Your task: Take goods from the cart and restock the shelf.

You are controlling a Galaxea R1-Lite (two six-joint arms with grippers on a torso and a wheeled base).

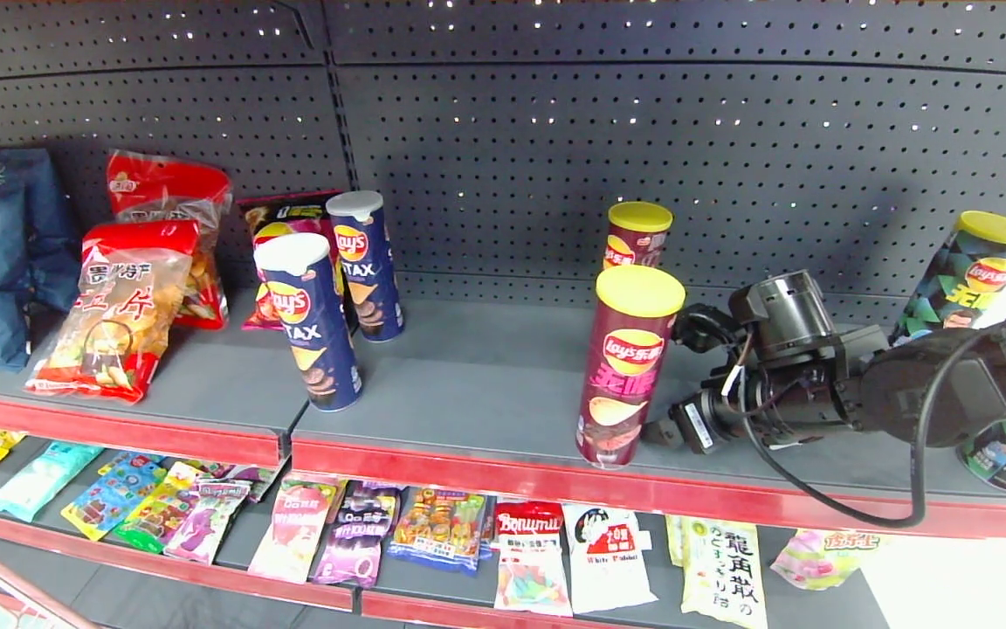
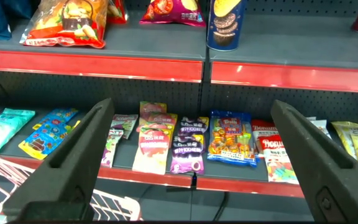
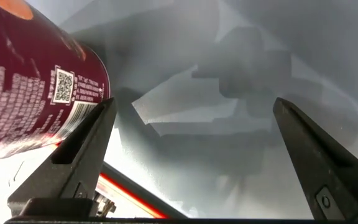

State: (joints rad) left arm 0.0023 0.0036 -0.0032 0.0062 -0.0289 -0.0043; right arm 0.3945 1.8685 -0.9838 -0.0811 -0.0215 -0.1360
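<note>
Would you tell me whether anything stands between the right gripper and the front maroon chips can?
Nothing visible does. The open right gripper lies just beside the front maroon chips can on the grey shelf, with no item between them.

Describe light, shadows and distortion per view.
Head view: light specks pierce the pegboard, and the red shelf lip bows with lens bend. Right wrist view: angular shadows cross the grey shelf beyond the open right pincer. Left wrist view: the lip shows pale sheen.
</note>
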